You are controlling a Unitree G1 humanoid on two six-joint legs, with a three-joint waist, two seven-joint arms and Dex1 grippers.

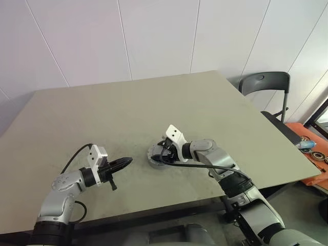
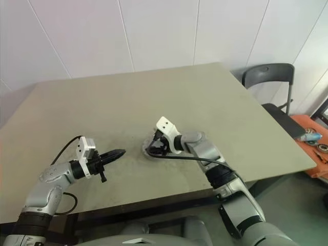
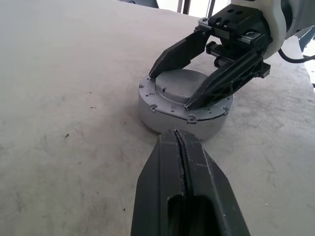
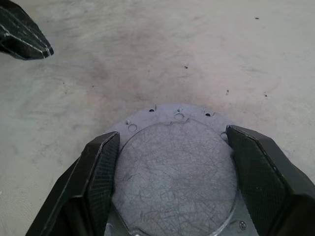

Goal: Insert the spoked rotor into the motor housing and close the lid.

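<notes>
The motor housing (image 3: 167,120) is a short silver-grey round puck with a screw-holed flange, standing on the tan table (image 1: 128,113) near the front middle. A flat round grey lid (image 4: 172,172) sits on top of it. My right gripper (image 4: 172,135) reaches down over the housing, one black finger against each side of the lid. My left gripper (image 3: 174,135) is shut and empty, hovering low over the table to the left of the housing and pointing at it across a short gap. The spoked rotor is hidden.
A dark chair (image 1: 266,84) stands past the table's right far corner. An orange surface with small parts (image 1: 310,148) lies off the table's right edge. The table's front edge runs close below both arms.
</notes>
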